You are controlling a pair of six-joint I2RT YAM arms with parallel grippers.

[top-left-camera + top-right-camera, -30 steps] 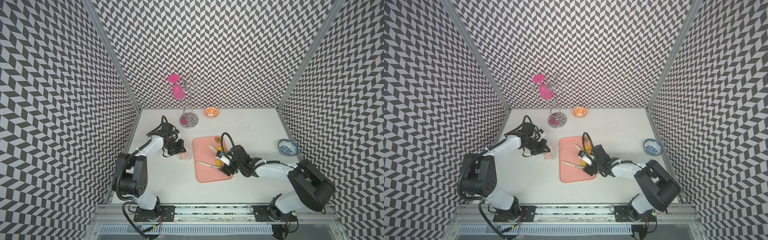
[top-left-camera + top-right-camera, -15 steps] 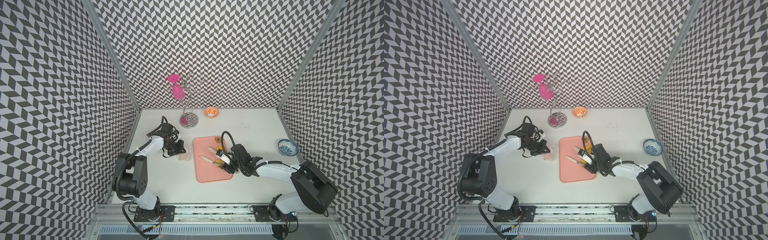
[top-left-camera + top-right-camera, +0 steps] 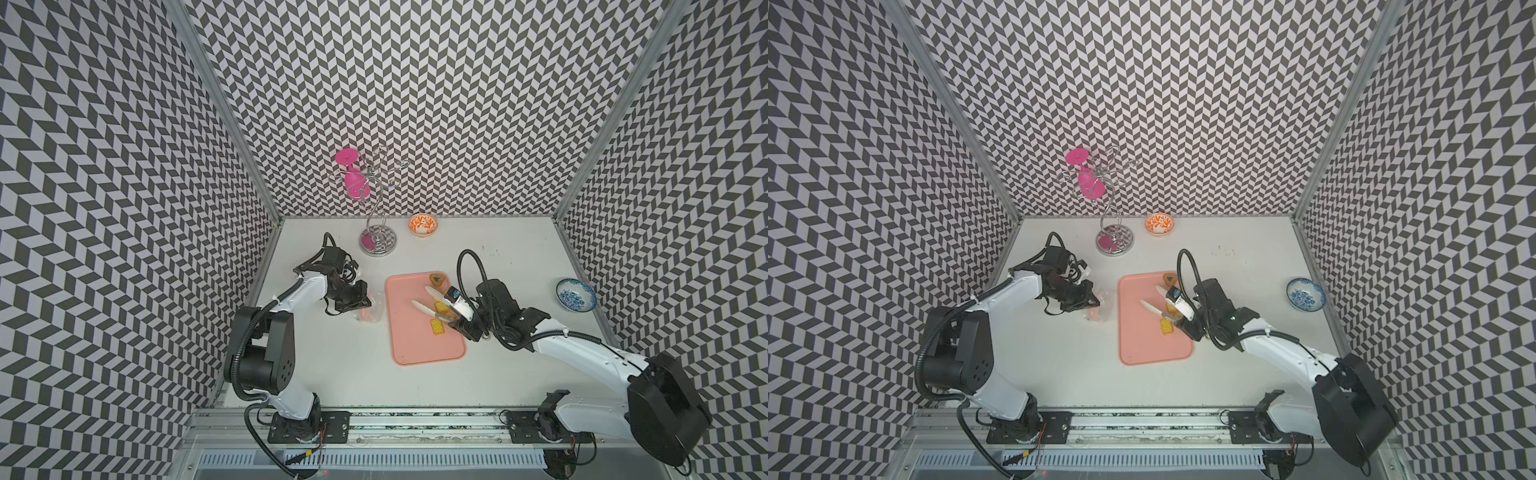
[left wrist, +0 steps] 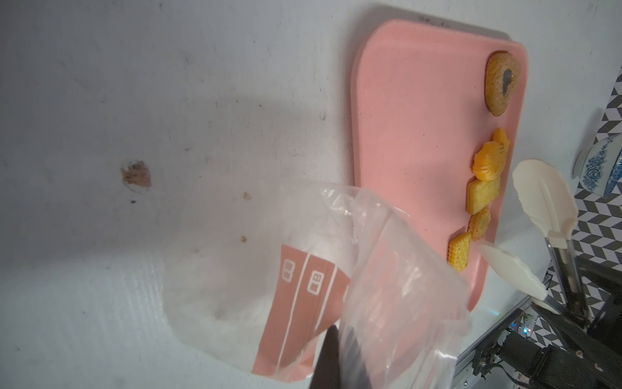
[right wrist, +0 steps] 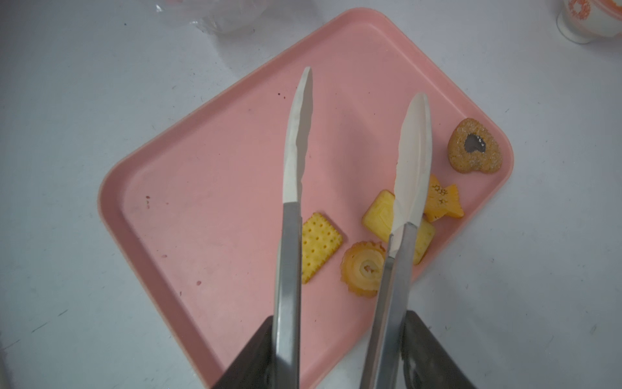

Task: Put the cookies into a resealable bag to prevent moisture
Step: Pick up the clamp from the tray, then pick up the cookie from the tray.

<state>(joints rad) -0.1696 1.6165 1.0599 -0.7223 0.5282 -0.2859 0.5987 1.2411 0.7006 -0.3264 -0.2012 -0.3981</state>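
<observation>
white tabletop (image 3: 498, 374), chevron walls. my tongs (image 5: 292, 161), handles clamped in right gripper (image 5: 340, 357), stand narrower than a second ago. blades half closed, nothing between them. five cookies (image 5: 318, 246) lie on pink tray (image 5: 202, 202) under tong shafts, behind tips. i judge squeeze catches nothing; must reposition. left gripper (image 3: 353, 297) pinches resealable bag (image 4: 387, 269) open beside tray.
</observation>
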